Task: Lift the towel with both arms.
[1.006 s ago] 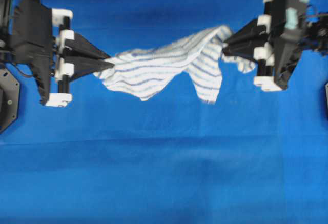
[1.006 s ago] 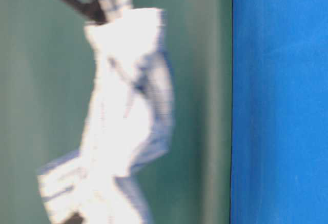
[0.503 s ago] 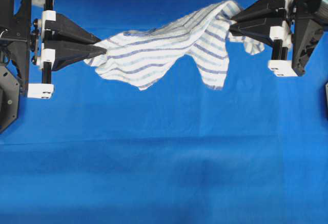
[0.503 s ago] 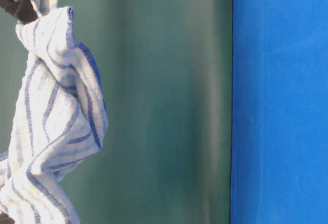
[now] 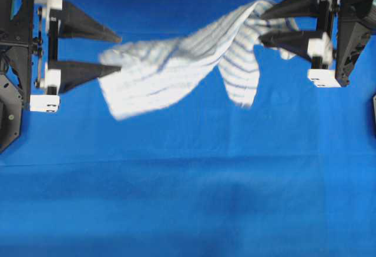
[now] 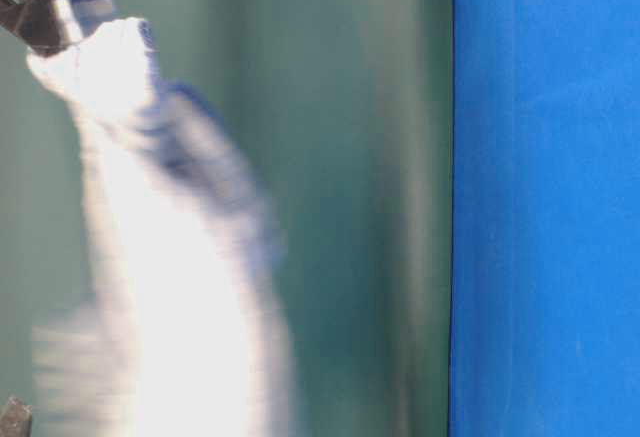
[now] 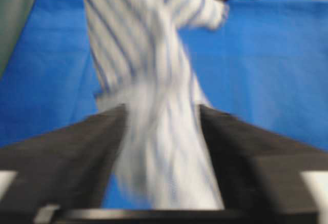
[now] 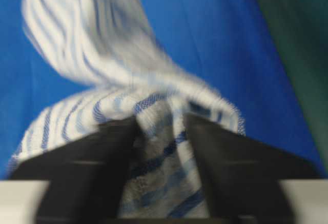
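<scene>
Towel (image 5: 176, 63) hangs in the air above the blue surface (image 5: 188, 204), strung out between the two arms near the far edge of the overhead view, its right end higher and twisted, its left end spread wider and sagging. It touches the surface nowhere that can be seen. The table-level view shows it as a pale, smeared column well clear of the blue cloth. The left arm's fingers (image 5: 82, 24) stand spread apart, and the wrist view shows the towel running loose through the gap between them, not pinched. The right arm's fingers (image 5: 291, 38) are parted as well, with a striped fold lying in the gap. Neither pair is clamped on the cloth. The blur is heavy, so it may be that an edge is snagged on the tip of the lower left finger, where cloth and tip meet in the overhead view, but that cannot be settled. By my reading the lift itself is done and this is the letting-go. The next move calls for the arms to hold clear or back away, so that the towel drops free onto the surface without catching on a fingertip.
</scene>
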Action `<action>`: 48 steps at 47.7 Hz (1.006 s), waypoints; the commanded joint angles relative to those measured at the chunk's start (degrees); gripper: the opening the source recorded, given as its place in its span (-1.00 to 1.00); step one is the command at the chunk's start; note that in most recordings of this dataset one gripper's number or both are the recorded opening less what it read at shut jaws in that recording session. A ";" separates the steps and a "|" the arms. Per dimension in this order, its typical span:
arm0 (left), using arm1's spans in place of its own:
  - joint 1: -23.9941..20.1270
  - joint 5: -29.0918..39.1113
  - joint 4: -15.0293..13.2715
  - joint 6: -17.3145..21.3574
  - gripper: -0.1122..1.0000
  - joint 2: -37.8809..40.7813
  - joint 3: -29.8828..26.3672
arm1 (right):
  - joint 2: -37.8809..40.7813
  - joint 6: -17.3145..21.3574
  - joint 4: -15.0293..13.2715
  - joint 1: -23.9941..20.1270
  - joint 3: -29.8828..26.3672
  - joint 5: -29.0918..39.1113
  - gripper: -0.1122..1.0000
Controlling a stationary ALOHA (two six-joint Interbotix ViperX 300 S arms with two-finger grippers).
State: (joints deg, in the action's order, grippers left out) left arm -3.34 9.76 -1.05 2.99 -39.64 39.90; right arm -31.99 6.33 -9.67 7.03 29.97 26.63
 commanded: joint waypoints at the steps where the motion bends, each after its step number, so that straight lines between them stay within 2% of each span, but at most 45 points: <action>1: -0.18 -0.62 0.00 0.00 0.39 -0.18 -1.58 | -0.44 0.00 -0.26 0.09 -1.58 -0.35 0.34; 4: -0.09 -0.62 0.00 0.00 0.68 -0.18 -1.41 | -0.53 0.09 -0.26 0.09 -1.58 -0.26 0.45; 8: -0.09 -0.62 0.00 0.00 0.87 -0.09 -1.32 | -0.53 0.18 -0.26 0.09 -1.58 -0.26 0.38; 20: 0.97 -0.88 0.00 0.00 0.86 1.41 -0.44 | 0.35 0.70 -0.18 -0.70 0.09 -0.18 0.39; 29: 2.46 -2.64 0.00 -0.18 0.86 5.89 2.55 | 4.13 1.23 0.09 -4.13 3.08 -0.62 0.38; 48: 4.04 -12.66 -0.09 -0.44 0.86 18.54 8.70 | 16.08 4.75 0.26 -5.63 9.49 -9.84 0.38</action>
State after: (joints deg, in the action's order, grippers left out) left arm 0.53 -0.88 -1.05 2.55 -22.59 48.52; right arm -17.05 10.90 -9.58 1.58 39.38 18.98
